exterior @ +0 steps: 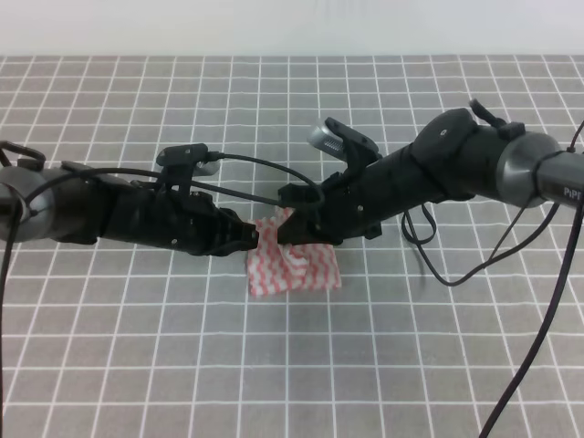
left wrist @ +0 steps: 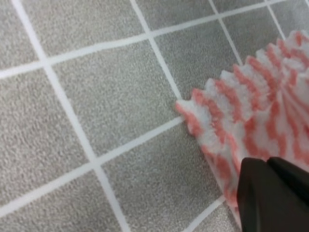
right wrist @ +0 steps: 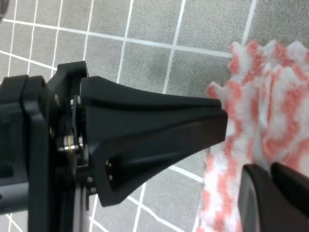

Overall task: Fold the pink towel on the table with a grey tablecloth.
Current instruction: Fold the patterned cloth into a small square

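The pink towel [exterior: 296, 268] lies crumpled on the table with a grey tablecloth [exterior: 182, 365], near the middle. Its upper-left corner is pulled up toward both grippers. My left gripper [exterior: 256, 239] comes in from the left and is shut on the towel's left edge. In the left wrist view its closed tips [left wrist: 273, 193] sit on the bunched towel [left wrist: 256, 111]. My right gripper [exterior: 294, 222] reaches in from the right and is shut on the raised corner. The right wrist view shows its tips [right wrist: 275, 193] on the towel [right wrist: 270, 106], with the left gripper's finger [right wrist: 159, 125] close beside them.
Black cables [exterior: 438, 265] hang from the right arm onto the cloth, and another cable [exterior: 538, 347] runs down to the front right. The table's far edge meets a white wall [exterior: 274, 27]. Both arms lie low across the middle.
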Robot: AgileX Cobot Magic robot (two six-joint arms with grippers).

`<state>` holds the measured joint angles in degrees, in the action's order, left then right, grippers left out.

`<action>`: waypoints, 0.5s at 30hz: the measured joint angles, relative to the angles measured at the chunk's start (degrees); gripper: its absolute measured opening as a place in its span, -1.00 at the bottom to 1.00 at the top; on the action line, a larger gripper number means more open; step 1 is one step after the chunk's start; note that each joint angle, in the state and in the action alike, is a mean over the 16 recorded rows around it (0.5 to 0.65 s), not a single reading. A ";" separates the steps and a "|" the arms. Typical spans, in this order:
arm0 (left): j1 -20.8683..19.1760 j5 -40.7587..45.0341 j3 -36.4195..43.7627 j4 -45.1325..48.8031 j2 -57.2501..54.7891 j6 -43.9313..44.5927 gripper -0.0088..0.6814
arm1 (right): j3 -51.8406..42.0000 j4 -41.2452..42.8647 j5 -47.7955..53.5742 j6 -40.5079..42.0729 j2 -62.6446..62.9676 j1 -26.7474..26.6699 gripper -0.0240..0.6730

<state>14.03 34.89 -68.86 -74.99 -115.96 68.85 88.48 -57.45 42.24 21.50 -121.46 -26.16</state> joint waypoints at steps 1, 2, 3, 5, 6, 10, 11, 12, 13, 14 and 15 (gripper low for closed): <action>0.00 0.02 0.00 -0.01 0.00 0.00 -0.98 | 0.02 -0.09 -0.01 0.00 -0.03 0.00 -0.97; 0.00 0.04 0.00 -0.03 0.00 0.00 -0.98 | 0.04 -0.19 -0.03 0.00 -0.08 0.00 -0.97; 0.00 0.07 0.00 -0.04 0.00 0.00 -0.98 | 0.07 -0.32 -0.07 0.01 -0.13 0.00 -0.97; 0.00 0.11 0.00 -0.07 0.00 0.00 -0.98 | 0.07 -0.54 -0.15 0.02 -0.13 0.00 -0.97; 0.00 0.13 0.00 -0.08 0.00 0.00 -0.98 | 0.07 -0.64 -0.19 0.03 -0.15 0.00 -0.97; 0.00 0.22 0.00 -0.13 0.00 0.00 -0.98 | 0.07 -1.08 -0.33 0.07 -0.15 0.00 -0.97; 0.00 0.25 0.00 -0.14 0.00 0.00 -0.98 | 0.07 -1.20 -0.36 0.09 -0.13 0.00 -0.97; 0.00 0.26 0.00 -0.14 0.00 0.00 -0.98 | 0.07 -1.32 -0.38 0.10 -0.13 0.00 -0.97; 0.00 0.27 0.00 -0.14 0.00 0.00 -0.98 | 0.07 -1.43 -0.40 0.11 -0.13 0.00 -0.96; 0.00 0.27 0.00 -0.14 0.04 0.00 -0.98 | 0.07 -1.55 -0.42 0.13 -0.13 0.00 -0.96; 0.00 0.28 0.00 -0.14 0.04 0.00 -0.98 | 0.07 -1.66 -0.45 0.14 -0.15 0.00 -0.95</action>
<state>14.03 35.17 -68.86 -75.13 -115.92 68.85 88.55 -59.10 41.80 21.64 -121.62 -26.16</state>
